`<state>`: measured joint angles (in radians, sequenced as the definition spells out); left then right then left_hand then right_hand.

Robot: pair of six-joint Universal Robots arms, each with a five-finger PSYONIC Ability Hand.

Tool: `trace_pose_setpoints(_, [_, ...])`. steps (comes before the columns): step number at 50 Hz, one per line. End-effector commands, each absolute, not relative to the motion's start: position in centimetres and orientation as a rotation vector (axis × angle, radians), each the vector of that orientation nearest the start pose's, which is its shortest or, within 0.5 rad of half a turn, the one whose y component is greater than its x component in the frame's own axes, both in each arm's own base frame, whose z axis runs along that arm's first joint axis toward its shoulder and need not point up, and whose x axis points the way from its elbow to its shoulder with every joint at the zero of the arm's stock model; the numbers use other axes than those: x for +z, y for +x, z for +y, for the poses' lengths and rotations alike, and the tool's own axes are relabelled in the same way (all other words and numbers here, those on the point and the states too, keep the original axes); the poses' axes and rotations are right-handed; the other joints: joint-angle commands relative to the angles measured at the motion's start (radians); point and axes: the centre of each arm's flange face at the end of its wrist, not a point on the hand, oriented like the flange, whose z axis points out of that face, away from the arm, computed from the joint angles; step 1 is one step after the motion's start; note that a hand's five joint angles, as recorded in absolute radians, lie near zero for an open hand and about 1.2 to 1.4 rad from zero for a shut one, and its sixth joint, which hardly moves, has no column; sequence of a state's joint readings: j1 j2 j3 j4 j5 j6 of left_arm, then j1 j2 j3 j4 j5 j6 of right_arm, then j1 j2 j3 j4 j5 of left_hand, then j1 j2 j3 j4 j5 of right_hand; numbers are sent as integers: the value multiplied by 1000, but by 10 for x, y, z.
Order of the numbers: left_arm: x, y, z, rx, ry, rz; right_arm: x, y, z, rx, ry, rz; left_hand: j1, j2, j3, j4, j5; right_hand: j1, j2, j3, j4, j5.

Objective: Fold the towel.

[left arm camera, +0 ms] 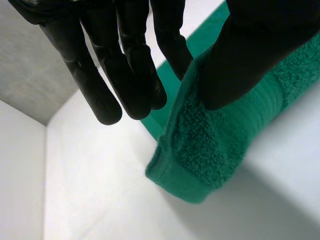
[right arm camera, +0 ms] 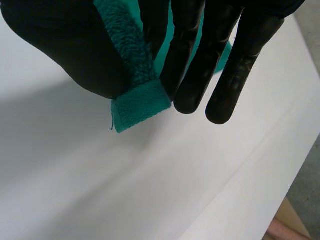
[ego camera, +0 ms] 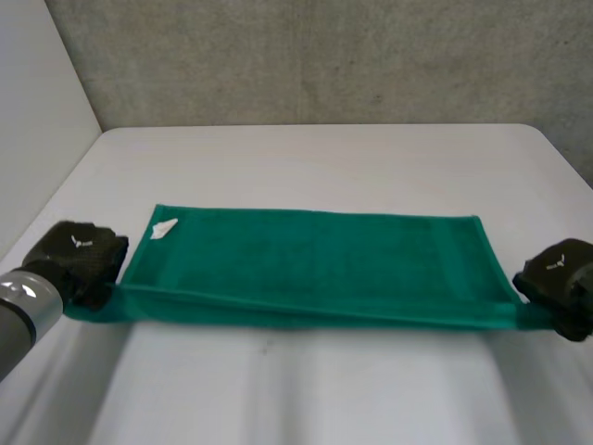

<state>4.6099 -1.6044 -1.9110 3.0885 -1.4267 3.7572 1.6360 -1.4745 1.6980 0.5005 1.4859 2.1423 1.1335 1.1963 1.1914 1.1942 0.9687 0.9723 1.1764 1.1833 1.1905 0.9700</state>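
A green towel [ego camera: 315, 260] lies spread across the white table [ego camera: 324, 158], its near edge lifted off the surface. My left hand [ego camera: 82, 258] pinches the towel's near left corner [left arm camera: 200, 155] between thumb and fingers [left arm camera: 130, 75]. My right hand [ego camera: 561, 273] holds the near right corner [right arm camera: 140, 105], pinched between its thumb and fingers [right arm camera: 200, 65]. A small white label [ego camera: 164, 228] sits at the towel's far left corner.
A grey wall [ego camera: 324, 56] rises behind the table's far edge. The table's right edge [right arm camera: 250, 200] runs close to my right hand, with the floor beyond it.
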Motion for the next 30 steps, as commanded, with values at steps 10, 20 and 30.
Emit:
trace_pose_setpoints(10, [195, -188, -284, -1750, 1016, 2186, 190, 173, -296, -1428, -1396, 2645, 263, 200, 205, 202, 253, 424, 220, 213, 206, 252])
trace_pose_setpoints(20, [176, -229, -349, -1902, 1028, 2027, 172, 193, -354, -1591, -1284, 2641, 263, 200, 205, 202, 253, 424, 220, 213, 206, 252])
trace_pose_setpoints(30, [140, -245, -403, -1934, 1008, 1977, 146, 210, -403, -1747, -1266, 2637, 263, 200, 205, 202, 253, 424, 220, 213, 206, 252])
